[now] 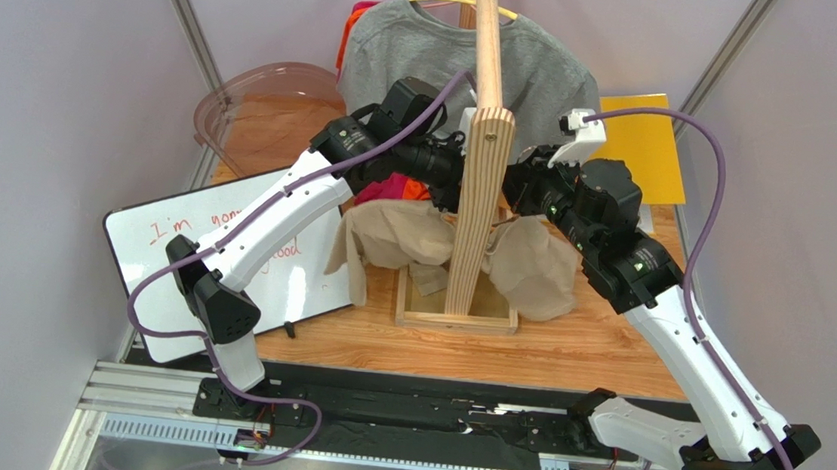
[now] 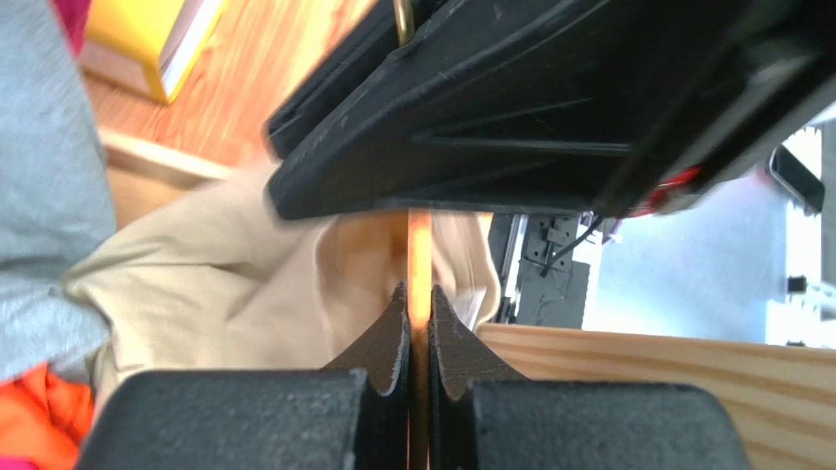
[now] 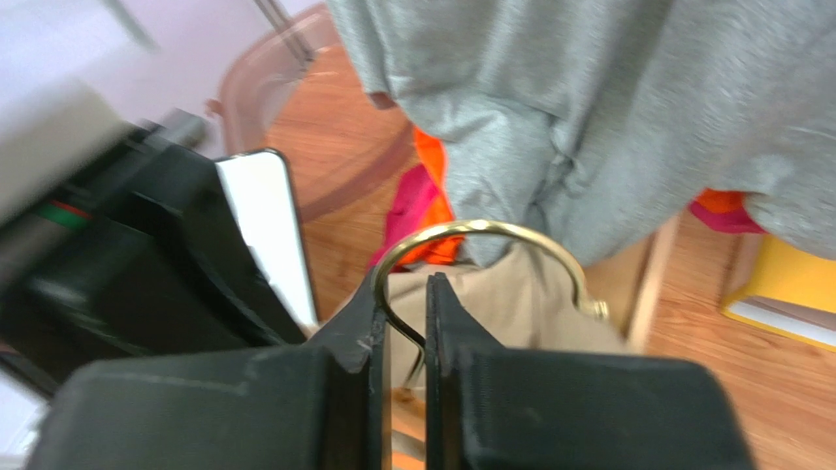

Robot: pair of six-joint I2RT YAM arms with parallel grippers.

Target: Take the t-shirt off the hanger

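Note:
The beige t-shirt (image 1: 394, 244) hangs crumpled low on both sides of the wooden post and also shows in the left wrist view (image 2: 216, 294) and the right wrist view (image 3: 510, 304). The hanger is mostly hidden. Its thin orange bar (image 2: 419, 245) is pinched in my left gripper (image 2: 419, 294), which is shut on it. Its brass hook (image 3: 471, 230) curves above my right gripper (image 3: 402, 284), which is closing on the hook's stem. From above, the left gripper (image 1: 453, 176) and the right gripper (image 1: 513, 187) meet at the post, above the shirt.
A wooden stand (image 1: 481, 195) rises between the arms from a base frame (image 1: 456, 318). A grey t-shirt (image 1: 450, 56) hangs on a yellow hanger behind. A whiteboard (image 1: 218, 240), a clear tub (image 1: 253, 96), a yellow folder (image 1: 642, 141) and pink-orange cloth (image 1: 399, 188) lie around.

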